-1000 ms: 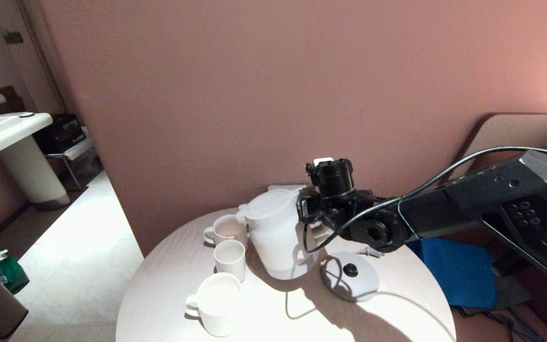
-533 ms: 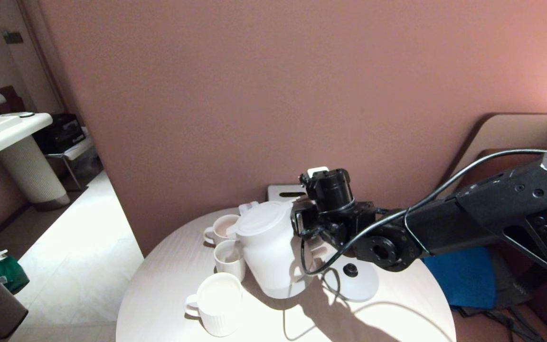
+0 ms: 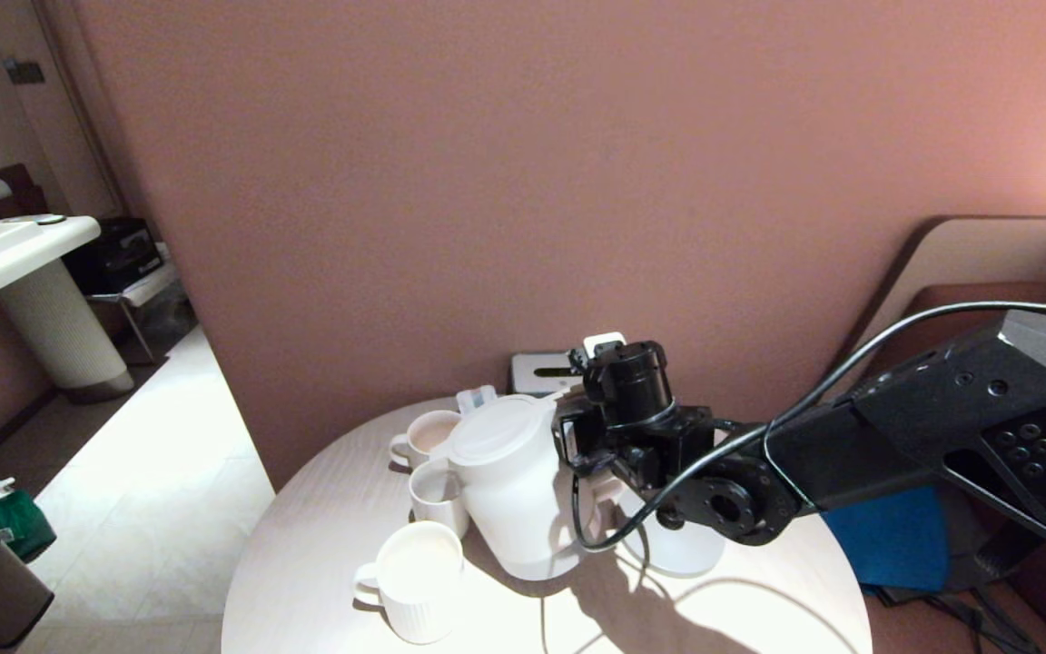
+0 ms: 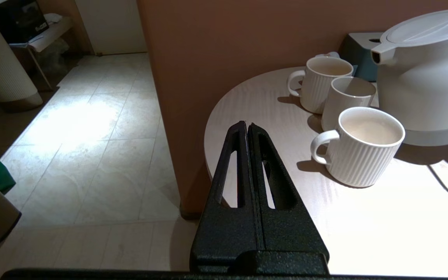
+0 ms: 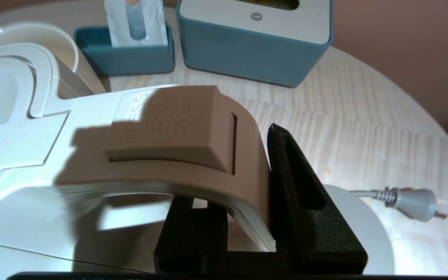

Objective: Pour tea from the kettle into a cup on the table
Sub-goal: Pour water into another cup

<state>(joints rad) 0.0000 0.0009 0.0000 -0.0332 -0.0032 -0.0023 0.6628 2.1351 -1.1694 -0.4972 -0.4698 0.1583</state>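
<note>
Three white cups stand in a row on the table (image 3: 323,536), along its left side in the head view: the nearest cup (image 3: 414,581), ribbed and holding pale liquid; the middle cup (image 3: 439,495); and the far cup (image 3: 423,438), which holds the tea (image 3: 432,434), a pale brownish liquid.

The kettle (image 3: 509,490) is just beside the middle cup, on its right. It is tilted slightly, spout toward the cups — whether its base touches the tabletop cannot be told. The spout sits above the middle cup's rim. The lid is shut.

The right gripper (image 5: 247,217) is clamped on the kettle's loop handle: one black finger presses against the handle's outer face and the other sits inside the loop. The right arm reaches in from the right of the head view.

The left gripper (image 4: 247,132) is idle off the table's near-left edge, its two fingers pressed fully together with nothing between them.

Behind the kettle, against the wall, stand a teal tissue box (image 5: 255,39) and a small teal tray (image 5: 123,58) holding a sachet. The round white base disc (image 3: 686,549) lies on the table to the right of the kettle, partly hidden by the arm — its plug (image 5: 414,200) rests on the tabletop close by.
</note>
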